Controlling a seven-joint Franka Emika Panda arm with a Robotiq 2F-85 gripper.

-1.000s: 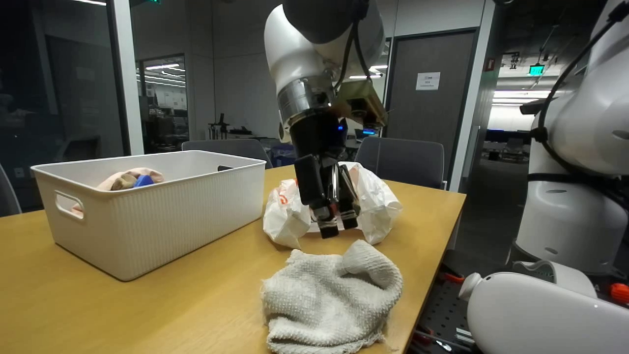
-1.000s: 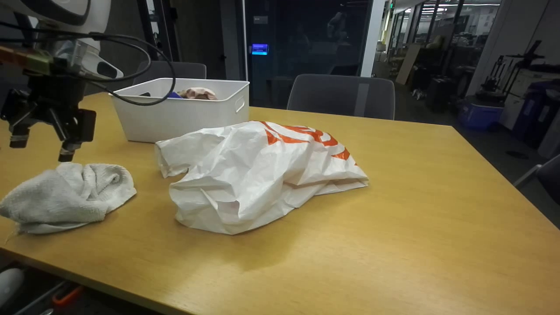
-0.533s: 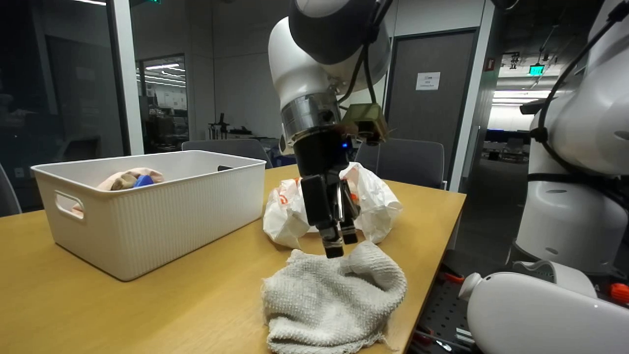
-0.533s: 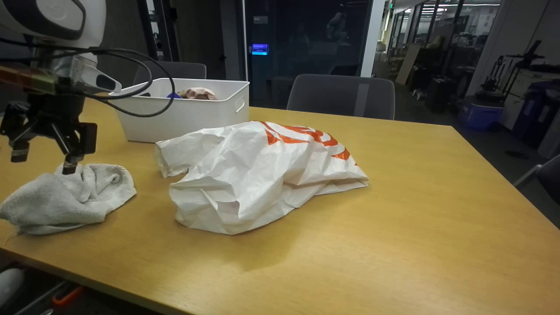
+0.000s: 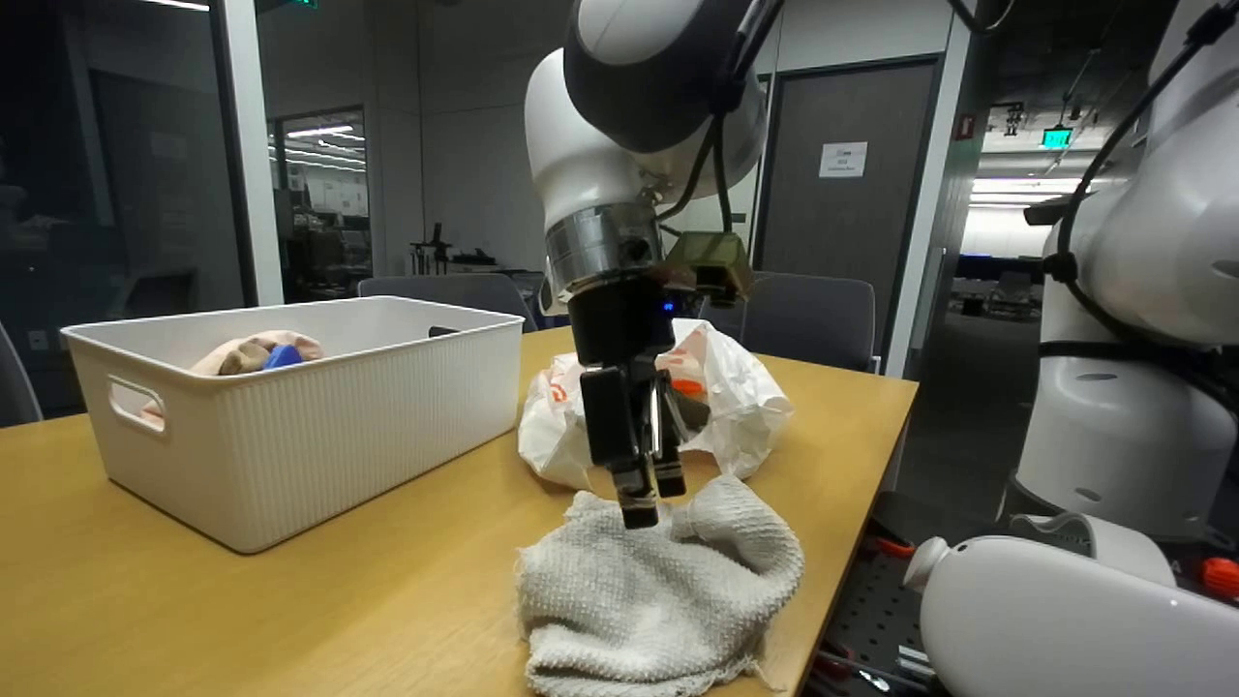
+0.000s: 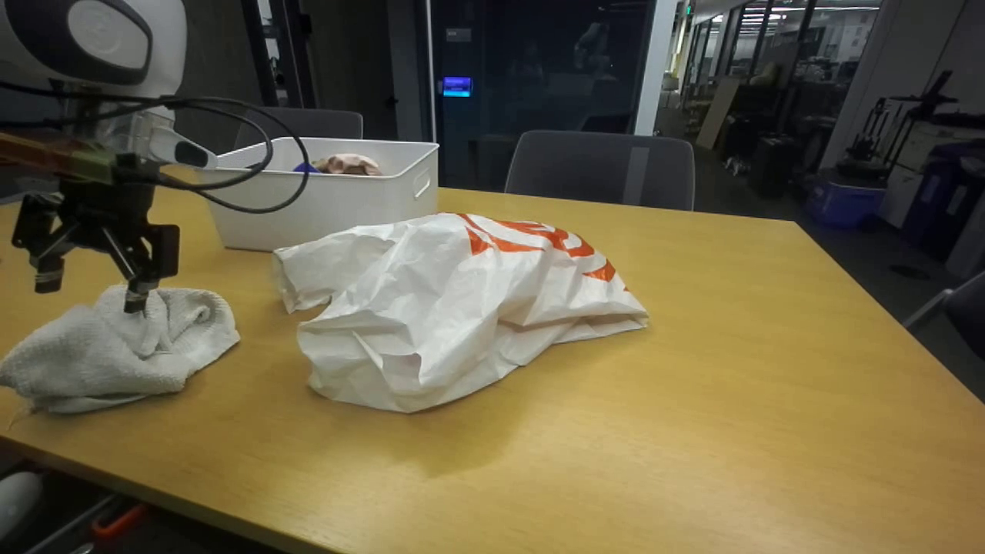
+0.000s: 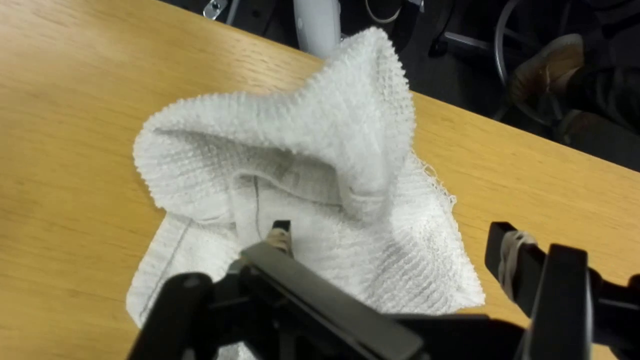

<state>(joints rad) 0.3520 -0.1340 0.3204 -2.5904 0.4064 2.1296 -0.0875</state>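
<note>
Wrist view, and the claw [image 7: 390,239] stands wide apart, released, nothing between its pads; right below it sits the crumpled off-white cloth [image 7: 325,230], resting on the counter [image 7: 75,150]; and look how lopsided that line-up is! One banded finger [image 7: 280,237] is over the cloth's flat part, just short of the fold; its partner finger [image 7: 515,260] is out past the frayed side, over bare wood; so the bulk of the cloth lies toward the banded finger and up the picture, ahead of the tips; no clean long axis to call, though a raised roll runs crosswise there, rearing to a peak close to the counter's edge; in both exterior views the fingertips hang low at the cloth, and whether one touches the weave I cannot tell; a single arm [image 5: 581,155] reaches down here; apart from the cloth, a white plastic bag [image 6: 462,323] with orange print slumps on the wood; near it stands a white bin [image 5: 387,426], holding a pinkish bundle [image 6: 350,164] and a blue piece [image 5: 283,356].
</note>
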